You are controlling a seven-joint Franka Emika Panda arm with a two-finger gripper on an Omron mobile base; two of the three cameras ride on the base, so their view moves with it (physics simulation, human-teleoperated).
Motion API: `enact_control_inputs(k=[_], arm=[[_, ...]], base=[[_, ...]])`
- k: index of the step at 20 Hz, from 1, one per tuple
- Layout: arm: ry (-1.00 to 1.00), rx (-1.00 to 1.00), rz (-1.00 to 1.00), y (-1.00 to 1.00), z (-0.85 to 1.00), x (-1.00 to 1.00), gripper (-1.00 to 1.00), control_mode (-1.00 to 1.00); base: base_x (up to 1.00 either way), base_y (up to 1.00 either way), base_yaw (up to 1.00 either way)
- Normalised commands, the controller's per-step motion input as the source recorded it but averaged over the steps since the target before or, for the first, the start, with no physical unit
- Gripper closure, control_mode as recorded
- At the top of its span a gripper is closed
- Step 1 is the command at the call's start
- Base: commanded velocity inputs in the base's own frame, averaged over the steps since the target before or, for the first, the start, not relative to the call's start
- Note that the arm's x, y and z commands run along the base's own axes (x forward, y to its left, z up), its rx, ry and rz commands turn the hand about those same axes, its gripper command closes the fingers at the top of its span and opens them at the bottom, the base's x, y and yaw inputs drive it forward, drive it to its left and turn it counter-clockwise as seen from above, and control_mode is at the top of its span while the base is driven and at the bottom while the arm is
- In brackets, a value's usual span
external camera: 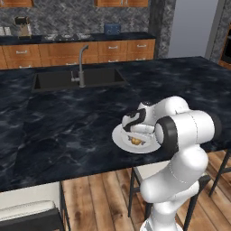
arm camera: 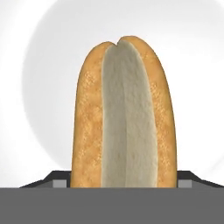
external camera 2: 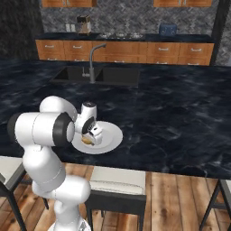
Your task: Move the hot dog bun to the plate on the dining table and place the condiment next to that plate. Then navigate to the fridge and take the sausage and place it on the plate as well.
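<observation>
Pincer (arm camera: 124, 181) of two small dark finger tips (arm camera: 61, 178), clenched on oblong golden-tan hot dog bun (arm camera: 124, 113). Tips pressed against both long flanks of bun at its near end, no gap visible on either side. Split side of bun facing camera in hand view: pale crumb down the middle, toasted orange-brown crust either side, small notch at far end.

Bun over middle of plain round white plate (arm camera: 43, 65) with shallow rim. Resting on plate or held just above it: cannot tell.

From left base view: pincer (external camera: 135, 133) pointing down over plate (external camera: 118, 136), bun (external camera: 136, 141) just below it, showing as small tan patch under white hand. White jointed arm (external camera: 185, 131) with dark joints bent over near edge of table, partly covering right side of plate.

From right base view: pincer (external camera 2: 93, 134) low over plate (external camera 2: 113, 136), bun (external camera 2: 87, 140) at its left foot.

Plate near front edge of long dining table (external camera: 67, 126) with black, white-veined marble top. Well apart from plate, on far side of table: inset dark sink (external camera: 58, 80) with upright steel tap (external camera: 81, 65). Beyond table: wooden-fronted orange-brown cabinets (external camera: 113, 48) under dark counter, against grey patterned wall. Below table edge: plank wooden floor (external camera: 99, 198), dark-framed stool (external camera 2: 115, 191) with pale seat.
</observation>
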Motion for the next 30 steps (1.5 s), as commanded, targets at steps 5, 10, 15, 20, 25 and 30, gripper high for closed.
enact_control_inputs(k=[5, 10, 15, 20, 25, 30], arm=[[-0.02, 0.03, 0.0, 0.0, -0.11, -0.02, -1.0, -1.0], [-0.08, 0.04, 0.0, 0.0, 0.25, -0.22, -1.0, -1.0], [-0.08, 0.0, -0.02, 0.0, 0.57, -0.33, -1.0, -1.0], [0.0, 0.0, 0.0, 0.0, 0.75, -0.3, -1.0, -1.0], [0.11, 0.0, 0.0, 0.0, 0.72, -0.31, -1.0, -1.0], [0.21, 0.0, 0.02, 0.02, 0.35, -0.54, -1.0, -1.0]], base=[[0.0, 0.0, 0.0], [0.0, 0.0, 0.0], [0.0, 0.0, 0.0], [0.0, 0.0, 0.0], [0.0, 0.0, 0.0], [0.0, 0.0, 0.0]])
